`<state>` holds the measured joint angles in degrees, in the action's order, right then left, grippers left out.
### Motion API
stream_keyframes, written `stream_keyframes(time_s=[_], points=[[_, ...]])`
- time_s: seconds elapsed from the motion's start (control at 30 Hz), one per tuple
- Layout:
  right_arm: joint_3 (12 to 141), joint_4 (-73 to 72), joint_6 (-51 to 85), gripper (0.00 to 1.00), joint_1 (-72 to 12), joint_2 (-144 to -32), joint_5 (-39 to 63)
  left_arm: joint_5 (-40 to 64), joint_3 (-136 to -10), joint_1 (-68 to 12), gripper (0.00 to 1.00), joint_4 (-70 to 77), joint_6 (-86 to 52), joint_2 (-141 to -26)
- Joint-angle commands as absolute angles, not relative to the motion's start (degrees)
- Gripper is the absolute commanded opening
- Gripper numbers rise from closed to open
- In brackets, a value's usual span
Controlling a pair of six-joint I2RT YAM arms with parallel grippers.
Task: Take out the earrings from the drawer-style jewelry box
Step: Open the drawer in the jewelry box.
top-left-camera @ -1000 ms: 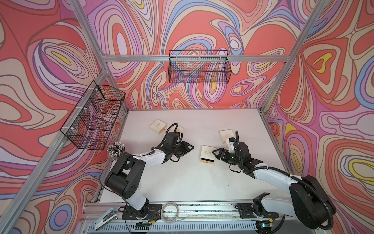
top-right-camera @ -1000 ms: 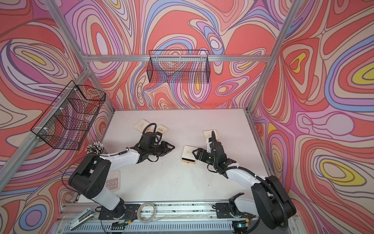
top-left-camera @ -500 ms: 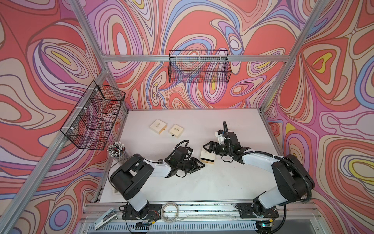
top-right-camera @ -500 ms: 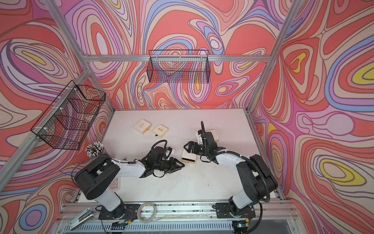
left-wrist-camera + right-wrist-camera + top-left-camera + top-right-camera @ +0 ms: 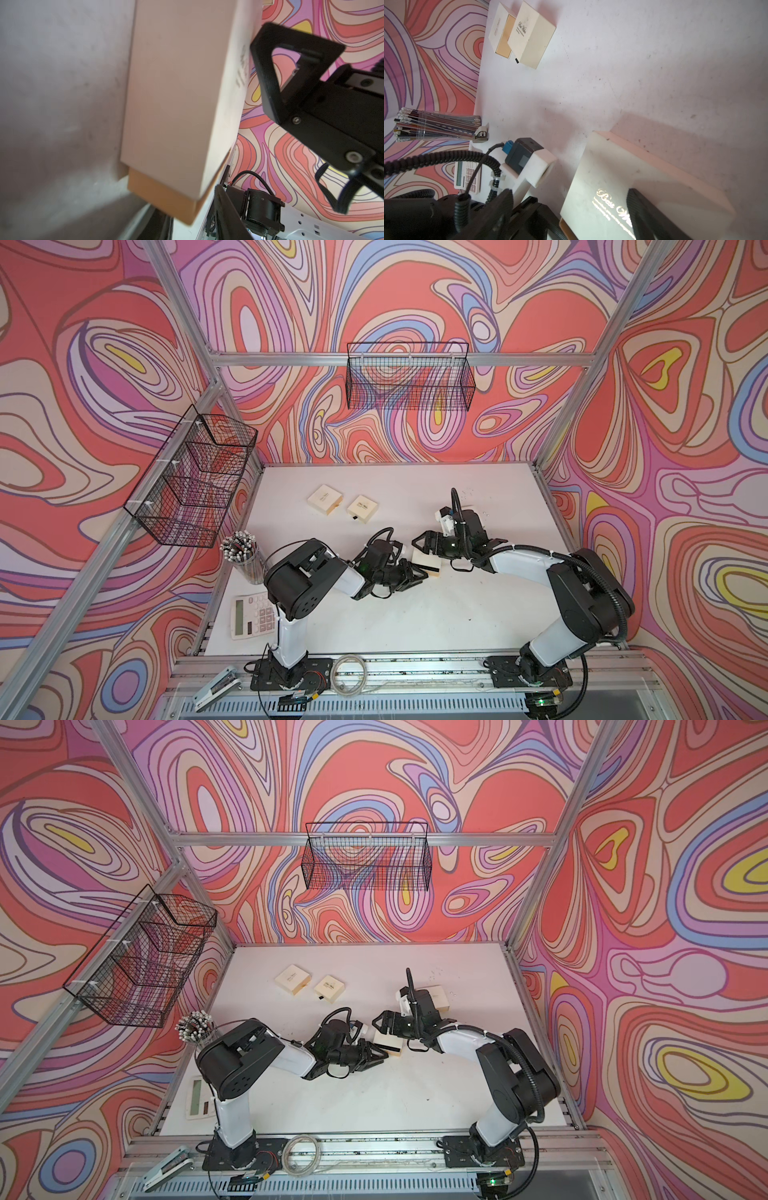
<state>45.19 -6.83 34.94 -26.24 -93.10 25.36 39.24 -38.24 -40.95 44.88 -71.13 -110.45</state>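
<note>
At table centre, both arms now converge on one cream jewelry box [image 5: 424,563]. A second ago the left gripper [image 5: 417,574] was already pointing toward this box. It has since moved closer and now points at the near end of the jewelry box, jaws partly spread with the drawer end between them. The right gripper [image 5: 424,545] has moved from beside the box to above its far edge, jaws spread wide. In the right wrist view one finger [image 5: 645,209] lies across the lettered top, and no grip on the box is visible. In the left wrist view the tan drawer [image 5: 164,197] protrudes only slightly from the sleeve. The earrings are not in sight and are judged to be still inside the drawer. Positioning appears complete; extraction has not begun. The next move likely calls for bracing the sleeve and pulling the drawer.
</note>
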Motion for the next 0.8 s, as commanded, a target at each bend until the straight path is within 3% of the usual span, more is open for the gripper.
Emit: stream_keyframes(time_s=[0.0, 0.53, 0.77], points=[[45.9, -7.0, 34.4, 0.90, -26.5, -94.5, 25.8, 40.2, -39.9, -41.3, 0.31, 48.2, -72.6, -111.9], [44.9, -7.6, 35.3, 0.89, -26.7, -94.5, 26.1, 39.7, -41.7, -41.3, 0.16, 53.9, -77.1, -116.5], [44.0, -8.4, 36.1, 0.89, -26.7, -94.2, 25.9, 39.2, -41.1, -41.3, 0.00, 54.4, -78.0, -116.4]])
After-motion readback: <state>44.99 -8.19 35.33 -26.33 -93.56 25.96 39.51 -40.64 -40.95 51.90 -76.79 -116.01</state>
